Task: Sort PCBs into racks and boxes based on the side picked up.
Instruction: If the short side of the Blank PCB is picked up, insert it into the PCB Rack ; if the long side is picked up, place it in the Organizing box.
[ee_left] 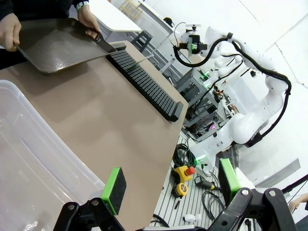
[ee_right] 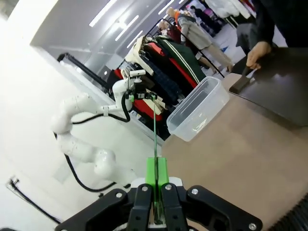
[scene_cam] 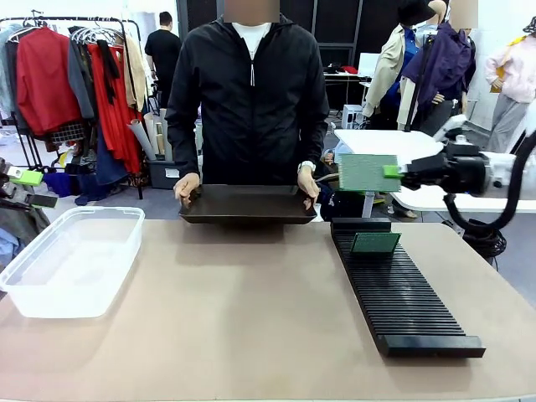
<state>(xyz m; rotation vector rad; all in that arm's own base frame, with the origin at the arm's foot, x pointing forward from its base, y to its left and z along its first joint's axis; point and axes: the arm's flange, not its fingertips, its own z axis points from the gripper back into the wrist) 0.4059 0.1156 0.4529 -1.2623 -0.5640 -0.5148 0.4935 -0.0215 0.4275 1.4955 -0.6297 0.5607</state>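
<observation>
My right gripper [scene_cam: 392,172] is shut on one edge of a green PCB [scene_cam: 367,172] and holds it upright in the air, above the far end of the black rack [scene_cam: 406,293]. In the right wrist view the same PCB [ee_right: 154,130] shows edge-on as a thin green line rising from the shut right gripper [ee_right: 156,175]. Another PCB [scene_cam: 374,243] stands in a slot near the rack's far end. The clear box [scene_cam: 71,260] sits at the table's left. My left gripper [ee_left: 171,187] hangs open high up by the left side of the box [ee_left: 29,154], with nothing between its green pads [ee_left: 114,190].
At the far edge of the table a person holds a shallow dark tray [scene_cam: 249,203] by both handles. The tray [ee_left: 57,43] and the rack [ee_left: 144,84] also appear in the left wrist view. Bare brown tabletop [scene_cam: 243,310] lies between box and rack.
</observation>
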